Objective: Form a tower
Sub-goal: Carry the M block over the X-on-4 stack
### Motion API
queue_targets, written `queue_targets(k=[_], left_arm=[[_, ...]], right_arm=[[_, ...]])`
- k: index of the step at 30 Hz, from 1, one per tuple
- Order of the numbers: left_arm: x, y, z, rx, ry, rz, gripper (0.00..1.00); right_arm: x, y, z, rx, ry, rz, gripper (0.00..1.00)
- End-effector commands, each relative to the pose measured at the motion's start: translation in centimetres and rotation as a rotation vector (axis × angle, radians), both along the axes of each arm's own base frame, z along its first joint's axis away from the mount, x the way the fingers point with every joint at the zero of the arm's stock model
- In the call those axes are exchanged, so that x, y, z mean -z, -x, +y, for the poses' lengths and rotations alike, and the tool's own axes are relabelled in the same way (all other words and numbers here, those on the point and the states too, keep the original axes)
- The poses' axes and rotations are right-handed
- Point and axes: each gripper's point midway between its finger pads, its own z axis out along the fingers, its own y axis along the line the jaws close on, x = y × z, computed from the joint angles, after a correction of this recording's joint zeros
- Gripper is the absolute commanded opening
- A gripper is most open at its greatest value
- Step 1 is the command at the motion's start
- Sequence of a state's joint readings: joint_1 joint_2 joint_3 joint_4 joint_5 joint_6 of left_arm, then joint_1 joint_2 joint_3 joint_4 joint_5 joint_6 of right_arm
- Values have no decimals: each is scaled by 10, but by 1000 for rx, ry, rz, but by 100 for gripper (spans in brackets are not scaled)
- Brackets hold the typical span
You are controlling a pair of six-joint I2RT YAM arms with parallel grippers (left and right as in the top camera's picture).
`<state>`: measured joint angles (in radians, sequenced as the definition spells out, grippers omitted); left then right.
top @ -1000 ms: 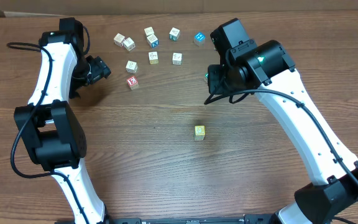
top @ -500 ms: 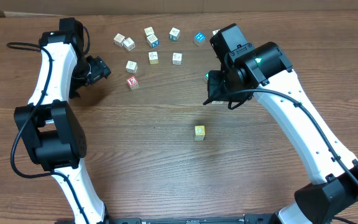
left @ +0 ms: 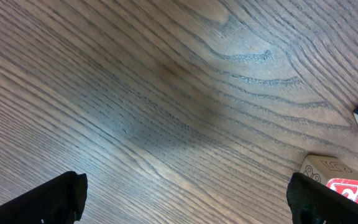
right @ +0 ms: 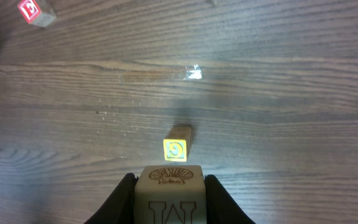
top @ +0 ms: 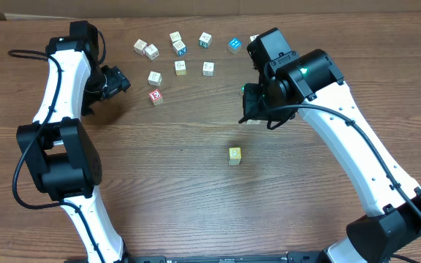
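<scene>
Tower so far is one yellow block (top: 234, 154) mid-desk (top: 196, 190); right tool (right: 169, 186) hovers above it clamping a plain wooden letter block (right: 170, 196), left tool (left: 185, 198) spread wide, holding nothing

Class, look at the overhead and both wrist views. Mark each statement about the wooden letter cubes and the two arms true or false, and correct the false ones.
1. The right gripper is shut on a plain wooden letter cube. True.
2. The left gripper holds a cube. False: its fingers stand wide apart with only bare wooden table between them.
3. A yellow-faced wooden cube stands alone on the table, apart from the cluster. True.
4. The red-faced letter cube is stacked on the yellow-faced one. False: it sits on the table near the left gripper.
</scene>
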<state>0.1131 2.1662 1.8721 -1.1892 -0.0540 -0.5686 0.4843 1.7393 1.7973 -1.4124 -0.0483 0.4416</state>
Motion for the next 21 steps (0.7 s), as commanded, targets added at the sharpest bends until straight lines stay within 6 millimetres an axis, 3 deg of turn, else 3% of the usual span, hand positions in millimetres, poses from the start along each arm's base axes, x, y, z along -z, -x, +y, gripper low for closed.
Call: queue_targets(k=[1,13,21], left_arm=[[-16,-4,0,18,-14,-39,99],[-16,-4,0,18,-14,-39,99],[-16,-4,0,18,-14,-39,100]], right_arm=[[1,3,-1,8,-2,16,6],[5,11,-2,102,-3,66,6],[35,22,6,94,18,113,6]])
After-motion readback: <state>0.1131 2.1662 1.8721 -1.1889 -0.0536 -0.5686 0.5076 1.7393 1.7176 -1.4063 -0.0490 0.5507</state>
